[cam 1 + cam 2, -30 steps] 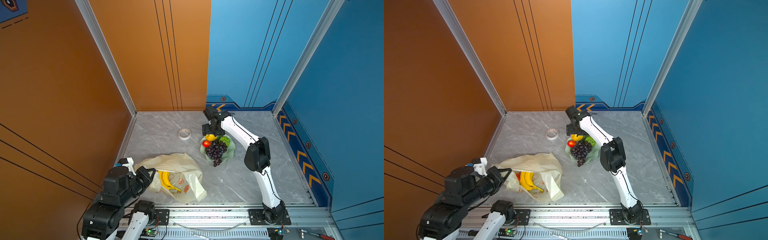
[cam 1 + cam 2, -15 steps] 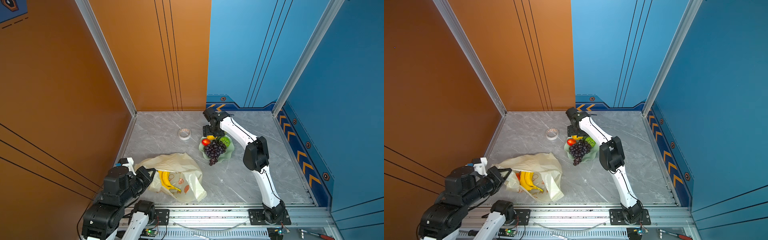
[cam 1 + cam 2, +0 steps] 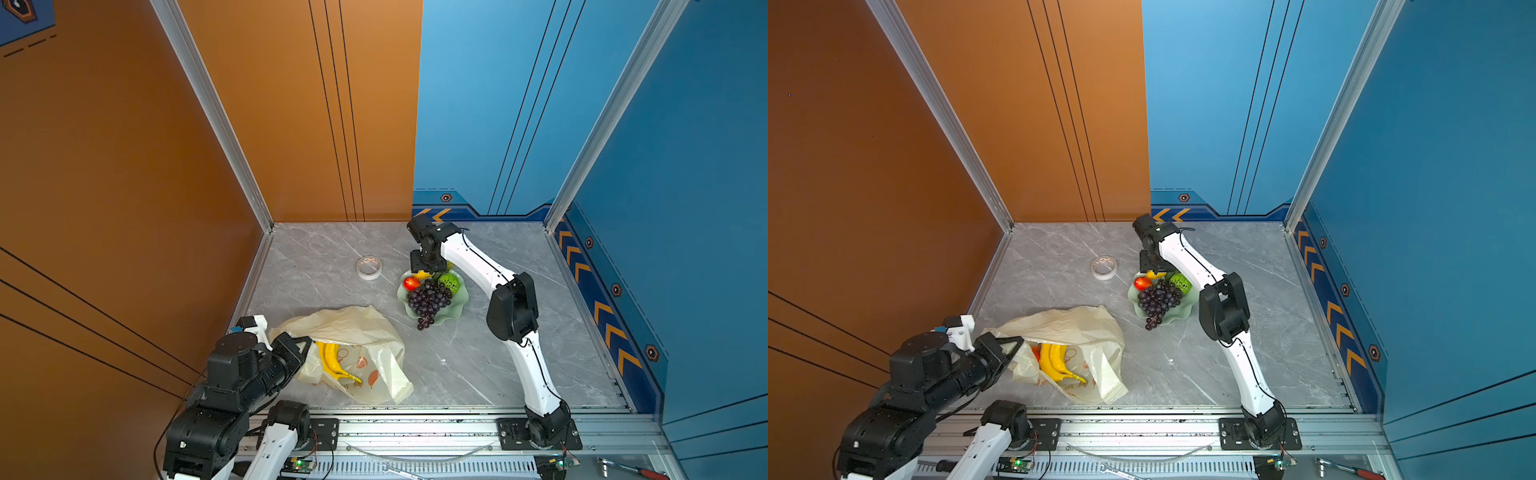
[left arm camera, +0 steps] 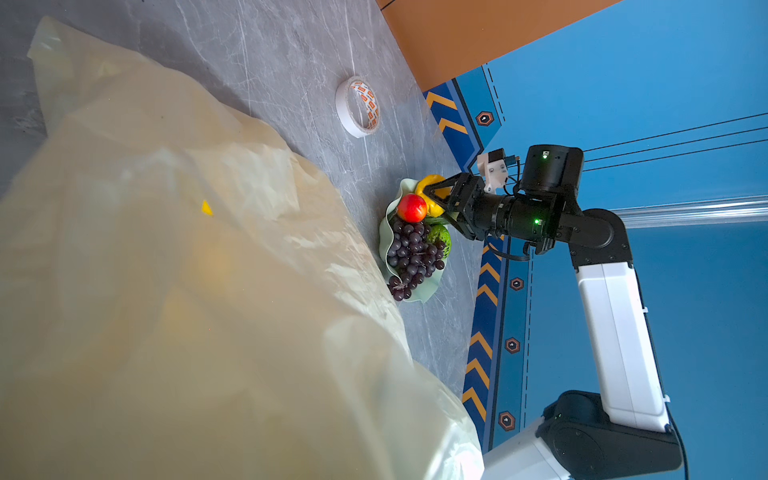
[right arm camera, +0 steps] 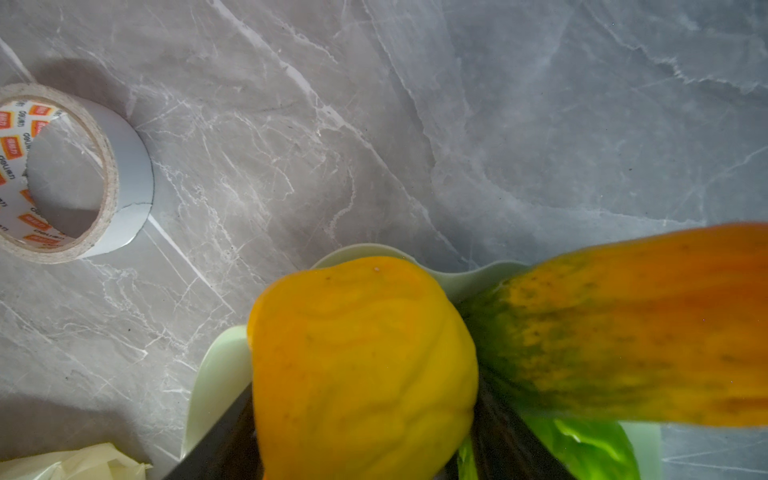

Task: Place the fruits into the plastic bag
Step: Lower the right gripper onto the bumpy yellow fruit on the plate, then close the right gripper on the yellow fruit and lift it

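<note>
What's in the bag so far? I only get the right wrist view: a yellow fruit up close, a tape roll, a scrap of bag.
Observer: A banana bunch lies inside the plastic bag, seen through its open mouth in both top views.
Operator: What keeps that mouth open?
Observer: The left end effector, shut on the bag's rim.
Operator: What else sits in the dish beyond my yellow fruit?
Observer: Dark grapes spilling over the rim of the dish, with a red fruit and a green patterned ball behind them.
</note>
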Robot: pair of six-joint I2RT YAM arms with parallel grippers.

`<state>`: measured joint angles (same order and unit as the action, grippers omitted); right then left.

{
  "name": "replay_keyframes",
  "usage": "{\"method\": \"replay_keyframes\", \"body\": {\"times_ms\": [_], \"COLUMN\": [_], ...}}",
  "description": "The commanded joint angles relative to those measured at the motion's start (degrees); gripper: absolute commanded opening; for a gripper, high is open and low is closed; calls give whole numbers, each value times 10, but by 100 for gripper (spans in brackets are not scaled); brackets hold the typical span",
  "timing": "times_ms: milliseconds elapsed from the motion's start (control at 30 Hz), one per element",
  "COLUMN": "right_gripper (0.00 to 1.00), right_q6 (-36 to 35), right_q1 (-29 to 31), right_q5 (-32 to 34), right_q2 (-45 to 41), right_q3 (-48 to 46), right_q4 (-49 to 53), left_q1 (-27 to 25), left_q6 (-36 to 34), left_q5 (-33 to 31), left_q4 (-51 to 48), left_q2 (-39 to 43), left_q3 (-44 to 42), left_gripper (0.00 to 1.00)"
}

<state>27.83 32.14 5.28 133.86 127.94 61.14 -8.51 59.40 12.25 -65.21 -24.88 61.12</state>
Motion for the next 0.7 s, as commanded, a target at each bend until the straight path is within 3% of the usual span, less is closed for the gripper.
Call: {"method": "replay_keyframes", "body": {"times_ms": [0, 167, 667], "right_gripper": [62, 55, 53], "right_q6": [-4, -6, -16], "right_q1": [-4, -4, -7], "right_q5": [17, 19, 28], "right_q2": [-5, -14, -74], "right_q3": [7, 6, 5], "right_q4": [20, 20, 20], "left_q1": [2, 2, 2], "left_q6": [-3, -2, -5], "left_q5": [0, -1, -2], "left_q4": [-6, -7, -6], "left_q2": [0, 3, 2], "left_q3": [0, 0, 7], "left_gripper": [0, 0, 0]}}
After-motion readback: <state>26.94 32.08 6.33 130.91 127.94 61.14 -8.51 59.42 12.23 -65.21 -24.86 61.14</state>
